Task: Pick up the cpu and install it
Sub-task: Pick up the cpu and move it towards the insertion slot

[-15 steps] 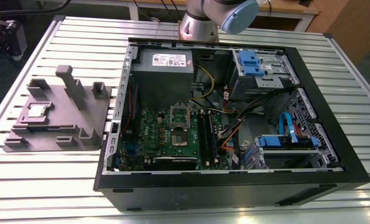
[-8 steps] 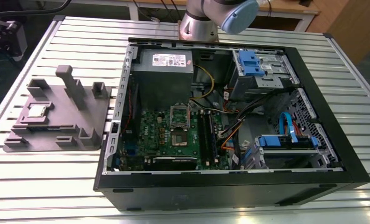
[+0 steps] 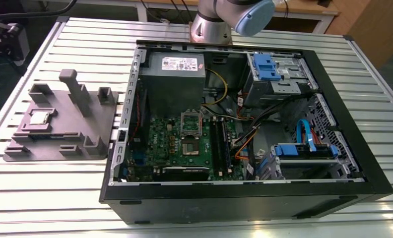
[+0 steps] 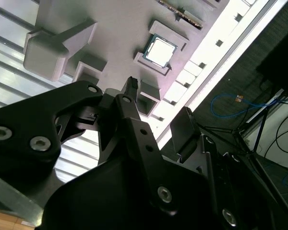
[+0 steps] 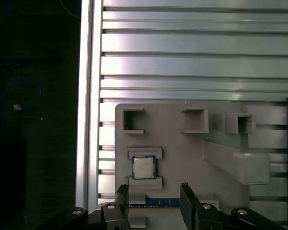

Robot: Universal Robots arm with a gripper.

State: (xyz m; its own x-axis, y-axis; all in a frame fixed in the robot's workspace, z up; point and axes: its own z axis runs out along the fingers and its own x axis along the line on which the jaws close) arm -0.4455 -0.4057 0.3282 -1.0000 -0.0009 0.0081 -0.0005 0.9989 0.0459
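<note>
The cpu (image 3: pixel 39 118) is a small silvery square chip lying flat in a recess of the grey holder block (image 3: pixel 84 124), on the exterior view's left beside the computer case. Both wrist views show the cpu (image 5: pixel 144 167) (image 4: pixel 160 51) from above, bare and untouched. My gripper (image 5: pixel 154 197) (image 4: pixel 156 108) hangs well above the holder, open, with nothing between its black fingers (image 5: pixel 187 194). The motherboard's socket (image 3: pixel 191 146) sits inside the case with its metal frame (image 3: pixel 191 120) raised.
The open black computer case (image 3: pixel 249 198) lies on the slatted metal table (image 3: pixel 51 198), with cables, blue drive brackets (image 3: pixel 263 67) and a power supply (image 3: pixel 175 67) inside. A memory stick (image 5: pixel 156 203) lies in the holder near the cpu. Tall posts (image 3: pixel 74 84) rise from the holder.
</note>
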